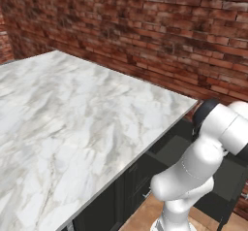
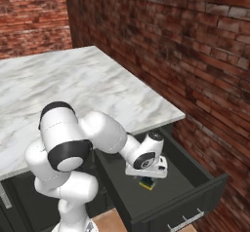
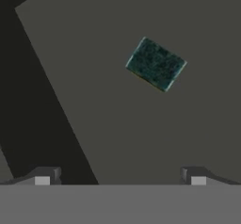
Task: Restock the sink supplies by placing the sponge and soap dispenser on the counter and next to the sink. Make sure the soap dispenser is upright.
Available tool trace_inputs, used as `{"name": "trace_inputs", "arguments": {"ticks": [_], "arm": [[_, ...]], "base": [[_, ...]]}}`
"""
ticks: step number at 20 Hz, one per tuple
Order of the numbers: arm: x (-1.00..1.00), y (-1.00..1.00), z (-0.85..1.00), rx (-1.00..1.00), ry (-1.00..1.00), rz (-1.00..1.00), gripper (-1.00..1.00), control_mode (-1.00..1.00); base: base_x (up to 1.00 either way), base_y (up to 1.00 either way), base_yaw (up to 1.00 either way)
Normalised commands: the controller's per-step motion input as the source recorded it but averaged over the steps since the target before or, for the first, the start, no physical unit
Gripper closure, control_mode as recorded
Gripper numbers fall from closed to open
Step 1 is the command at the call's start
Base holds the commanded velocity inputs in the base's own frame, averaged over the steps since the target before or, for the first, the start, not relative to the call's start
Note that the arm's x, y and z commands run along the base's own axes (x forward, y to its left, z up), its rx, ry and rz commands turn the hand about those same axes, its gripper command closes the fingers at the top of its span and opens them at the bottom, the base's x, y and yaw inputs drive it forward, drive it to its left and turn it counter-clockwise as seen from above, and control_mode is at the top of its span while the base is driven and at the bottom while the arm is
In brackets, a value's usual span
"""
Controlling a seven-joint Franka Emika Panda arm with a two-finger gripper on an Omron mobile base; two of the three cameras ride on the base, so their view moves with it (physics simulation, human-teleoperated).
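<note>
Below my wrist, inside one open dark drawer (image 2: pixel 195 184), lies one sponge (image 3: pixel 156 64) — green side up, with a thin yellow edge showing along one side. It rests flat on the drawer floor, well apart from the walls that I can see. From the right base camera the same sponge (image 2: pixel 147 183) peeks out just under my hand, a small yellow-green block on the drawer bottom.

My pincer (image 3: pixel 120 175) hangs over the drawer with its two fingers spread wide, released and grasping nothing; the sponge sits ahead of the fingertips, not between them and not touching either one.

One marble counter (image 1: pixel 72 123) stretches away to my left, white with grey veins, over dark cabinet doors (image 1: pixel 104 208). One brick wall (image 1: pixel 169 36) runs behind it. The drawer juts out from under the counter's near corner — one pale bar handle shows on its front.
</note>
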Motion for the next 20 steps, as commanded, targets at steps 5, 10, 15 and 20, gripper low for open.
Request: {"name": "trace_inputs", "arguments": {"ticks": [5, 10, 15, 20], "arm": [[0.15, 0.07, -0.09, -0.19, -0.06, 0.22, -1.0, -1.0], [0.15, 0.0, -0.26, -0.08, -0.03, 0.32, -1.0, -1.0], [0.32, 0.01, -0.11, 0.0, 0.0, 0.25, -1.0, -1.0], [0.46, -0.04, 0.0, 0.03, 0.03, 0.12, -1.0, -1.0]], "base": [[0.0, 0.0, 0.0], [0.0, 0.0, 0.0], [0.0, 0.0, 0.0], [0.0, 0.0, 0.0]]}}
